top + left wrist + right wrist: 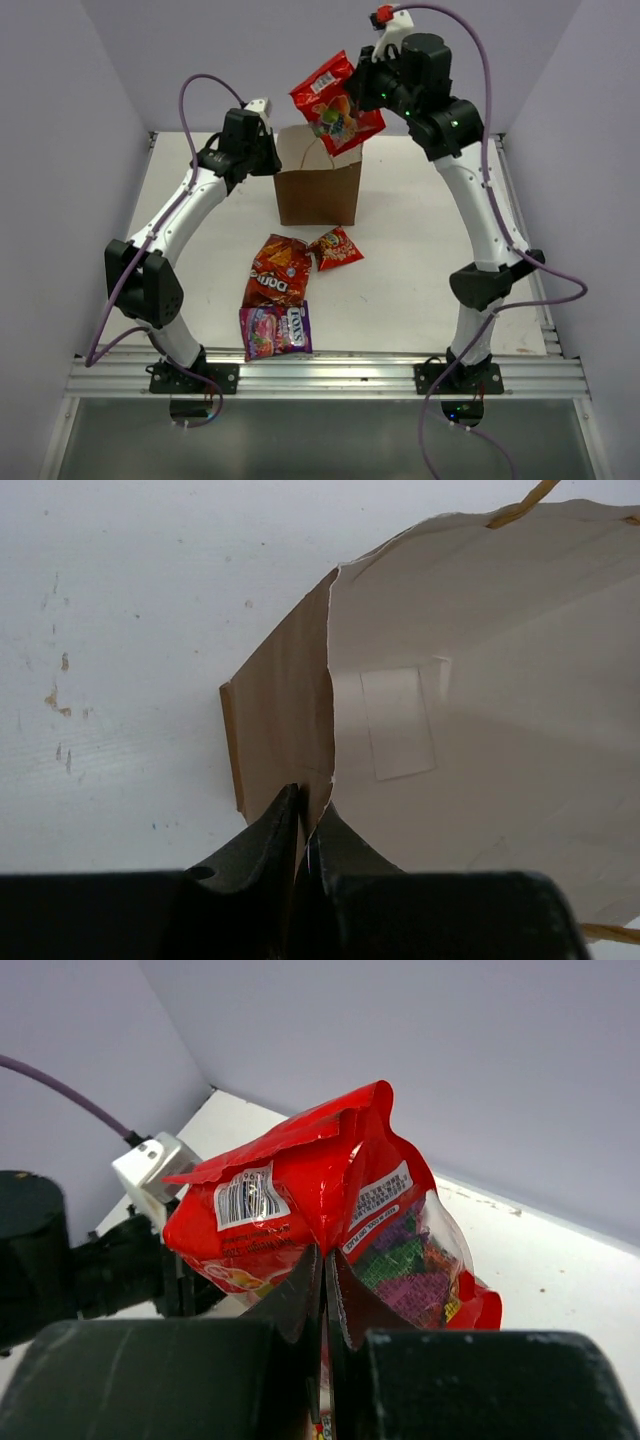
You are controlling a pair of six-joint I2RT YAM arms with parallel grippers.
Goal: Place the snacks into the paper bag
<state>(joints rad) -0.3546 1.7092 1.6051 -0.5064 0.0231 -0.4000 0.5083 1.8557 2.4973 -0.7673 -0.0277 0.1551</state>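
Note:
The brown paper bag (318, 190) stands upright at the table's middle back, mouth open. My left gripper (272, 152) is shut on its left rim; in the left wrist view the fingers pinch the paper edge (305, 815) and the bag's pale inside (480, 700) looks empty. My right gripper (362, 82) is shut on the red candy packet (335, 103) and holds it in the air above the bag's mouth; the right wrist view shows it (330, 1210). The Doritos bag (277, 270), small red-orange packet (336, 248) and purple-pink packet (275, 329) lie on the table in front of the bag.
The white table (420, 260) is boxed in by lilac walls at the back and sides. A metal rail (330, 378) runs along the near edge with both arm bases on it.

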